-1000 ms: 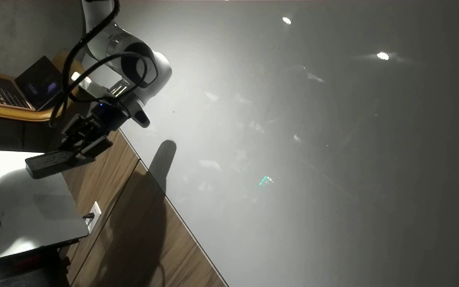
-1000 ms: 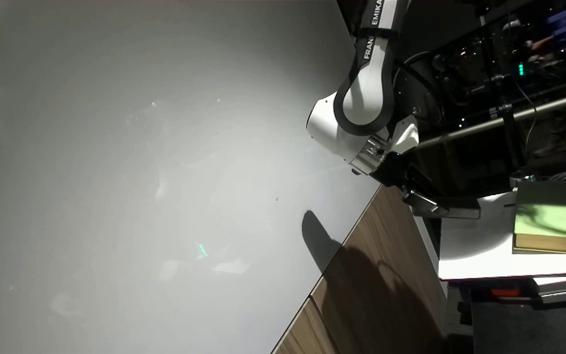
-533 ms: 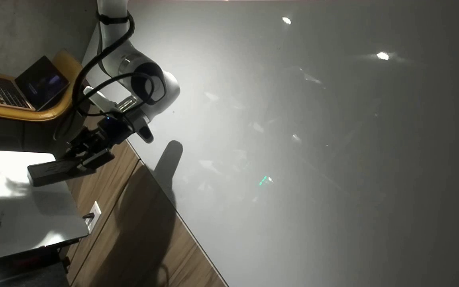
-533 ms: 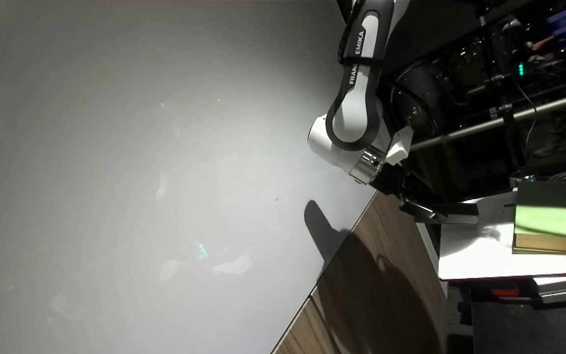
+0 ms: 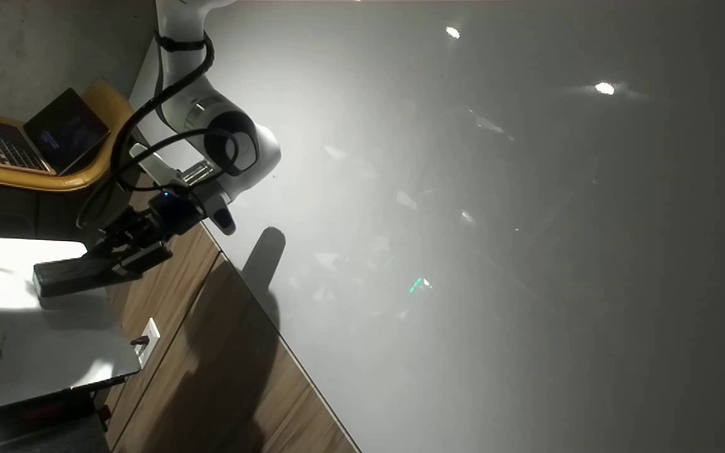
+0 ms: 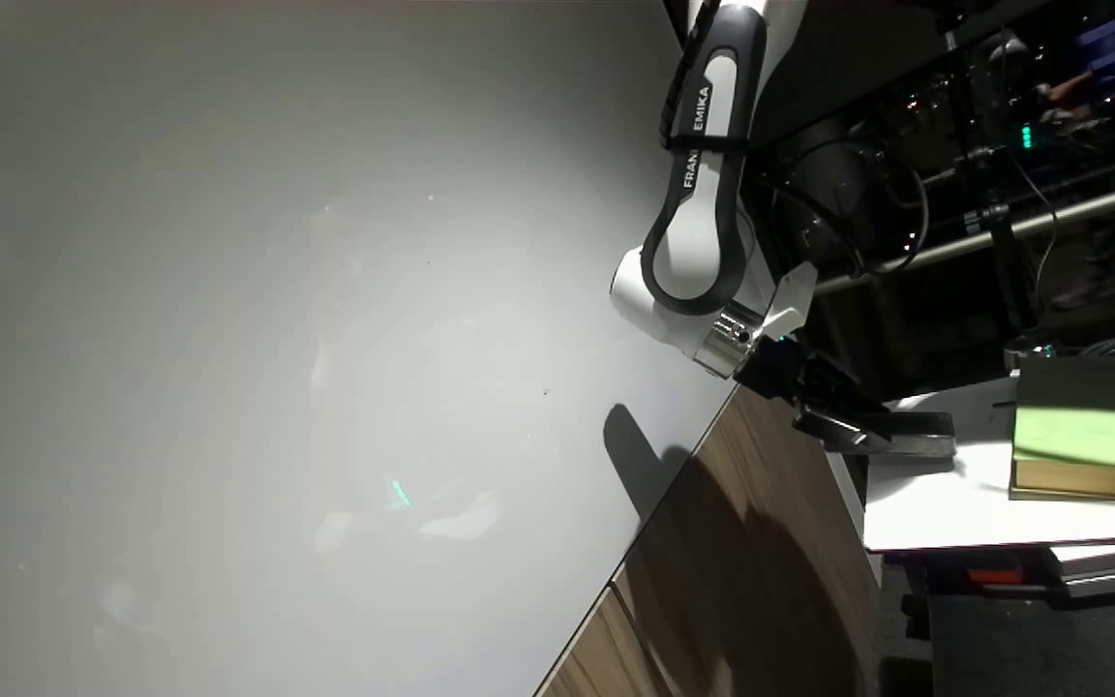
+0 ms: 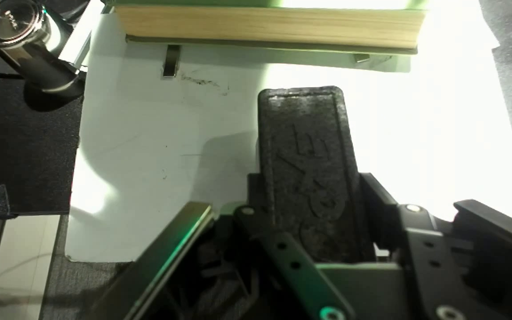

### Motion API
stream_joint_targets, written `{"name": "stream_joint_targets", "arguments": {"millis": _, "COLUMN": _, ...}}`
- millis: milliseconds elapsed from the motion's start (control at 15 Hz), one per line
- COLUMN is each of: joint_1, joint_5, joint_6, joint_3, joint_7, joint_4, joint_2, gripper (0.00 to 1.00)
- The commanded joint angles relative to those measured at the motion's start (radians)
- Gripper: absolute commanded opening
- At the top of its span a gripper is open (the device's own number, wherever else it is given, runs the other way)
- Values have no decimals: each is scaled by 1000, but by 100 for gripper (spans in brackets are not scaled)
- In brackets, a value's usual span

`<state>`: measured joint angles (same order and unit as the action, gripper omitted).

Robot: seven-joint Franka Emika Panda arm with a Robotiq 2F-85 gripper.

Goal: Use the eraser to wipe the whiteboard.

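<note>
My gripper [image 7: 311, 191] is shut on the long sides of the eraser [image 7: 302, 138], a dark-grey oblong block with raised lettering. The eraser points away from the gripper and shows in both exterior views [image 5: 70, 277] [image 6: 916, 436]. It is over a smaller white board [image 7: 140, 178] with faint dark marks; its shadow lies close by. I cannot tell whether they touch. The whiteboard, the very large pale glossy panel [image 5: 526, 251], fills much of both exterior views [image 6: 277, 290]; the gripper [image 5: 114, 257] and eraser are apart from it, past its edge.
A green book [image 7: 260, 29] lies on the smaller board's far end. A metal cylinder [image 7: 14, 26] stands beside that board. A wood-grain panel [image 5: 211, 352] with a power outlet [image 5: 147, 343] borders the whiteboard. An open laptop [image 5: 63, 132] sits on a yellow chair [image 5: 41, 182].
The arm has come down with the eraser still held. The eraser is lower over the smaller white board, its shadow nearer. More of the upper arm shows in both exterior views.
</note>
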<state>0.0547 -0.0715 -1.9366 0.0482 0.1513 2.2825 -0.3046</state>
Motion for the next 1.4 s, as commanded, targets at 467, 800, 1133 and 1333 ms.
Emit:
{"name": "stream_joint_targets", "arguments": {"millis": 467, "joint_1": 2, "joint_5": 18, "joint_6": 64, "joint_3": -4, "joint_7": -27, "joint_4": -28, "joint_2": -29, "gripper": 96}}
{"name": "stream_joint_targets", "arguments": {"millis": 800, "joint_1": -2, "joint_5": 32, "joint_6": 76, "joint_3": 2, "joint_7": -55, "joint_4": -24, "joint_2": 2, "gripper": 100}}
{"name": "stream_joint_targets", "arguments": {"millis": 1133, "joint_1": 10, "joint_5": 53, "joint_6": 28, "joint_3": 32, "joint_7": -135, "joint_4": 33, "joint_2": 207, "gripper": 100}}
{"name": "stream_joint_targets", "arguments": {"millis": 1333, "joint_1": 24, "joint_5": 40, "joint_6": 27, "joint_3": 48, "joint_7": -190, "joint_4": 37, "joint_2": 349, "gripper": 100}}
